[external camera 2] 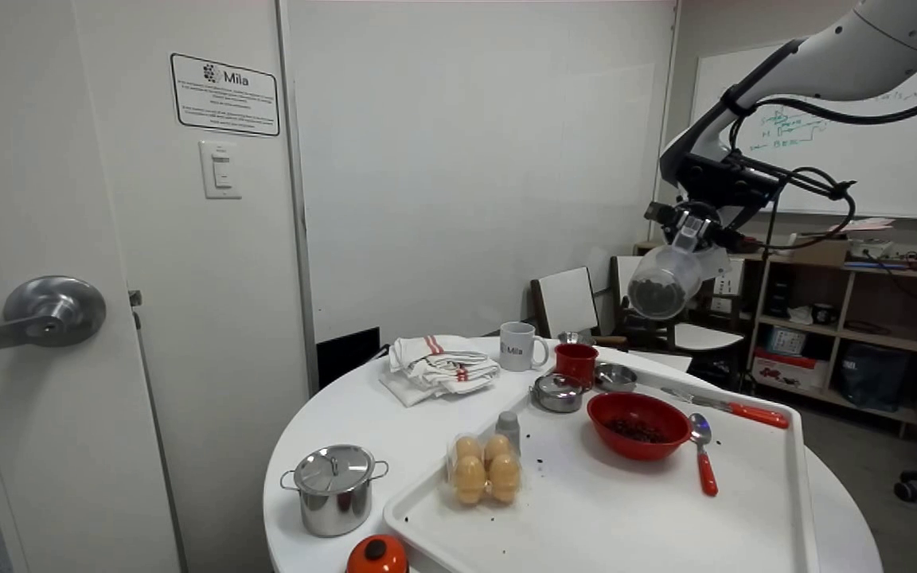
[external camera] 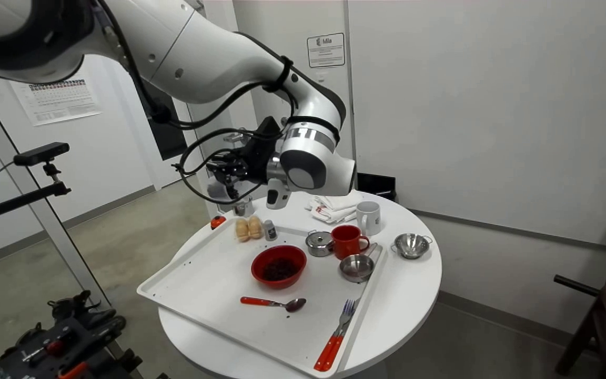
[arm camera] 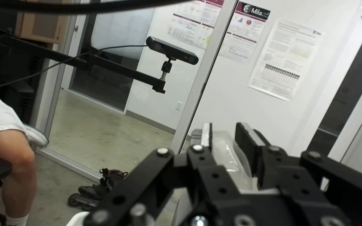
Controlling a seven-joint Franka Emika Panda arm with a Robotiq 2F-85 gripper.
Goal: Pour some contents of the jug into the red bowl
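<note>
The jug (external camera 2: pixel 672 270) is a translucent plastic vessel with dark bits showing through its round lower end. It hangs in the air above table height; it also shows as a pale grey shape in an exterior view (external camera: pixel 217 189). My gripper (arm camera: pixel 224 127) is shut on the jug's clear handle (arm camera: pixel 228 157). The jug's body is mostly hidden in the wrist view. The jug's exact tilt is hard to tell. The red bowl (external camera: pixel 282 282) stands upright on the tray with dark bits inside; it also shows in an exterior view (external camera 2: pixel 641 452). The jug is apart from the bowl.
A white tray (external camera: pixel 203 295) lies on the round table (external camera 2: pixel 331 422). On it are eggs (external camera 2: pixel 484 469), a grey shaker (external camera 2: pixel 509 430), a spoon (external camera: pixel 274 302), a lidded pan (external camera: pixel 319 244) and a red mug (external camera: pixel 346 242). A steel pot (external camera 2: pixel 336 493) stands near the table edge.
</note>
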